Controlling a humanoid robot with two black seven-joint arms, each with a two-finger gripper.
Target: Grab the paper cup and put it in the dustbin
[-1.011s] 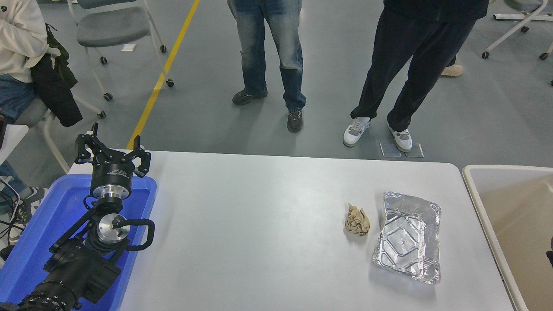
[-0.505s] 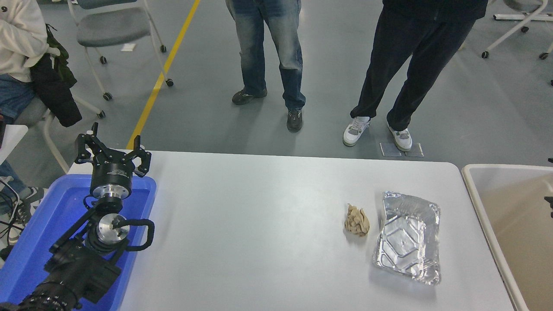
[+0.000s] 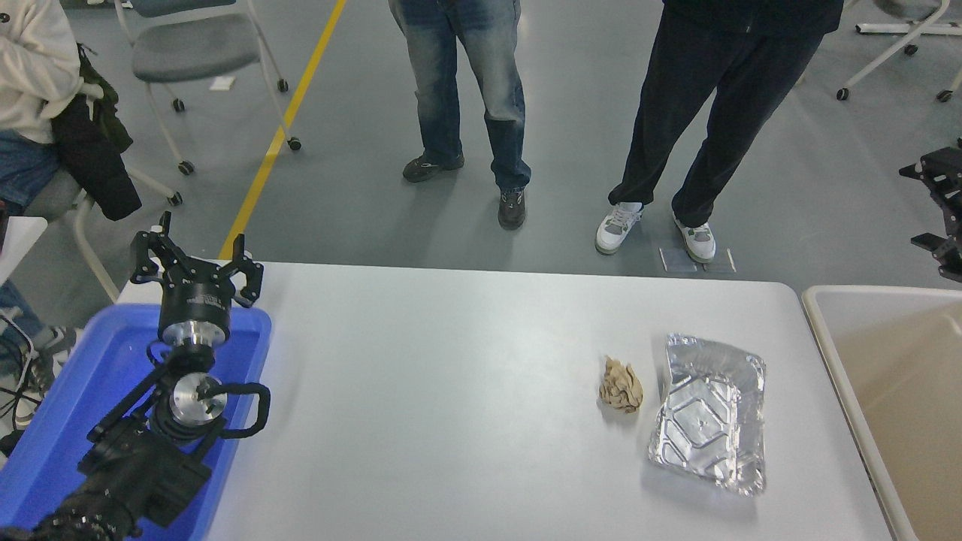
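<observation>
A: Paper cup first: you won't find it anywhere in this view. Nothing white and round sits on the white worktop (image 3: 466,391), and the visible part of the bin is bare, so I judge it is either already dropped below the sightline or somewhere out of frame.

B: Then walk me across from the left.

A: Your left claw (image 3: 197,264) is parked over the far end of the blue plastic tray (image 3: 90,391), its black fingers spread and holding nothing. Right of it the worktop lies open for a long stretch. Then comes the crumpled tan paper wad (image 3: 621,385), just beside the crinkled silver foil tray (image 3: 708,424), the two apart by a narrow gap.

B: And the right side?

A: The large beige-cream plastic dustbin (image 3: 827,330) stands against the worktop's right edge, its thick rim close to the foil tray. Your right claw (image 3: 939,210) shows only as black parts at the picture's right edge, above the bin; I cannot tell whether it is spread or closed.

B: What could go wrong?

A: If you bring it back low, it may clip the bin's rim or nudge the foil tray, which looks light. Come in high; the middle gives you room.
</observation>
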